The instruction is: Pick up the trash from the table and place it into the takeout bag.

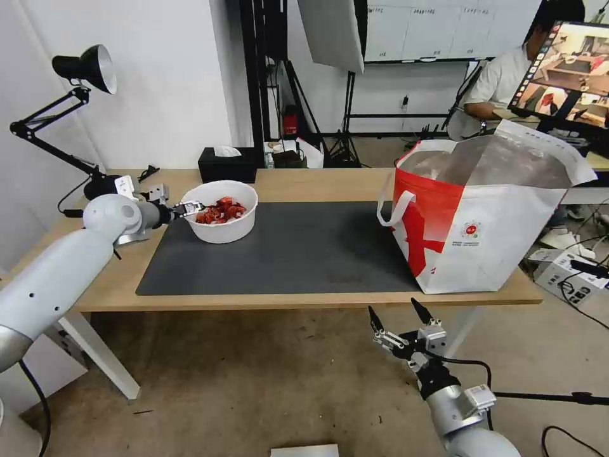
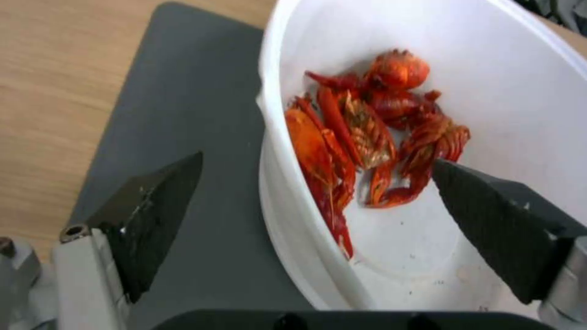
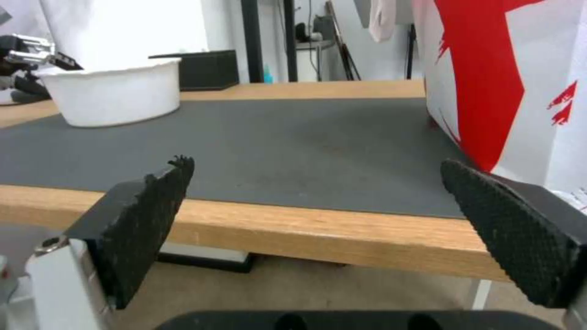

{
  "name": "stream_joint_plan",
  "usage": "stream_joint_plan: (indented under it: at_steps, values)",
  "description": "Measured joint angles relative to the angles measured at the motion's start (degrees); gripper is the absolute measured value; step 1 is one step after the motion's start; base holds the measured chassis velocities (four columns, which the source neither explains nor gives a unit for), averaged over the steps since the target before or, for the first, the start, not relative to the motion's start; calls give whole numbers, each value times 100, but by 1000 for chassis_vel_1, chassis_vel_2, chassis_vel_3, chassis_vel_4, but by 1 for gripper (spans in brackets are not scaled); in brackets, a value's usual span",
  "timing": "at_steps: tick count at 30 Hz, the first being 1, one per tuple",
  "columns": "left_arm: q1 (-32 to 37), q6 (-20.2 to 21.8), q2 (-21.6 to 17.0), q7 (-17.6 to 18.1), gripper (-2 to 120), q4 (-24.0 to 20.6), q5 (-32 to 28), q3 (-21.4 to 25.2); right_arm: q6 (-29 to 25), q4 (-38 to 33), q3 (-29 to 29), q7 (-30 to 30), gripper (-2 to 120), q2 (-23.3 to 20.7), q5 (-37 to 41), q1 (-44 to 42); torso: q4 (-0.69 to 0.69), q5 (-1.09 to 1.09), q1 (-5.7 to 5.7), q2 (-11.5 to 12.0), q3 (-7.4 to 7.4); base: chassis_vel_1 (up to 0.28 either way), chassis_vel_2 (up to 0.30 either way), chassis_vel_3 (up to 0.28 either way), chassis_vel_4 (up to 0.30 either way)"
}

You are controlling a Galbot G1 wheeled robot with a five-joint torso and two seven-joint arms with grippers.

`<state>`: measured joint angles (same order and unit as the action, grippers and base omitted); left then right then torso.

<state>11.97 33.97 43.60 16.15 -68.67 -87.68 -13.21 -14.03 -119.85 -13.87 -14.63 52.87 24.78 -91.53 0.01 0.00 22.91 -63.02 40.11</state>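
The trash in view is a white bowl (image 1: 225, 232) of red scraps (image 2: 373, 123), standing on the left end of the dark mat (image 1: 304, 247) on the table (image 1: 330, 180). My left gripper (image 1: 193, 207) is at the bowl's left rim and open. In the left wrist view the gripper (image 2: 318, 159) straddles the rim, one finger over the mat and the other inside the bowl (image 2: 520, 91) beside the scraps. The takeout bag (image 1: 488, 235) stands open at the table's right end. My right gripper (image 1: 393, 306) hangs open below the table's front edge, left of the bag (image 3: 489, 68).
A black tissue box (image 1: 227, 164) sits behind the bowl at the table's back edge. A black desk lamp (image 1: 82, 66) is clamped at the far left. Boxes and cables lie on the floor to the right of the table.
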Motion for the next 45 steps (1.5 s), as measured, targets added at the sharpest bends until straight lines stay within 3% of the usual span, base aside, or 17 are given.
stream_joint_plan:
  at_steps: [5,7,8,10,16,19,26,36,45]
  values:
    - [-30,3,22,4,97,9,11,-73,0,0,0,0,100,0,0,0,-1,0,0,0,0,0,0,0,0]
    - [-50,4,67,65,75,2,46,-135,0,0,0,0,100,0,0,0,-1,0,1,0,0,0,0,0,0]
    - [-50,4,67,65,75,2,46,-135,0,0,0,0,100,0,0,0,-1,0,1,0,0,0,0,0,0]
    - [-51,-5,64,134,55,-19,49,-147,0,0,0,0,100,0,0,0,-1,0,1,0,0,0,0,0,0]
    - [-27,-26,20,124,39,-40,50,-149,0,0,0,0,100,0,0,0,-1,0,1,0,0,0,0,0,0]
    - [8,-39,-6,115,23,-69,51,-139,0,1,0,0,100,0,0,0,0,0,0,0,0,0,0,0,0]
    - [110,-173,-41,112,0,-169,51,-51,0,0,-1,0,100,0,0,0,0,0,1,0,0,0,0,0,0]
    - [210,-450,-138,120,0,-524,42,117,0,0,0,0,100,0,0,1,0,0,0,0,0,0,0,0,0]
    - [-1,-920,-159,193,0,-1198,105,114,0,0,0,0,100,0,0,0,0,2,0,0,0,0,0,0,0]
